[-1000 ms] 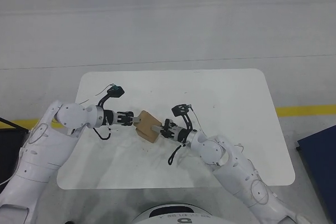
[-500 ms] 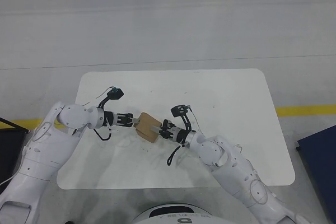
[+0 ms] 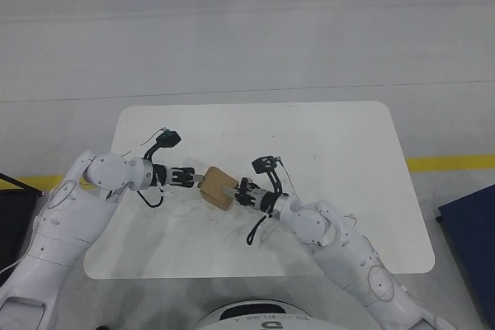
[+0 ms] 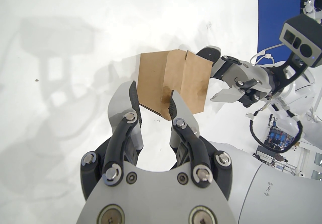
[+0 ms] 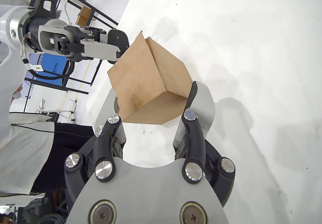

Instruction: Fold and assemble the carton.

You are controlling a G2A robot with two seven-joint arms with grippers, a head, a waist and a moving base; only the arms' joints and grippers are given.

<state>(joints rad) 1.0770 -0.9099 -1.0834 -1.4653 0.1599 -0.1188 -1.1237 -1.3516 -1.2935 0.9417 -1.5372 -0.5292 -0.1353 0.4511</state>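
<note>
Near the middle of the white table (image 3: pixel 330 148), between the two arms: a brown carton (image 3: pixel 217 186), already folded into a box shape and tilted onto one corner. Seemingly raised a little off the tabletop, with shadow beneath it.

Clamped at one lower corner by the right gripper (image 5: pixel 153 99). One pad pressed against the edge of a side panel, the other finger tucked behind the opposite face. Jaws spread about as wide as that corner of the box.

On the opposite side, the left gripper (image 4: pixel 152 96), parted to a middling gap and not clamped. One finger overlapping the carton's lowest corner, the other just beside the neighbouring edge, with a sliver of table between. From the right wrist, its tips at the far flap, touching or nearly so; cannot tell which.
</note>
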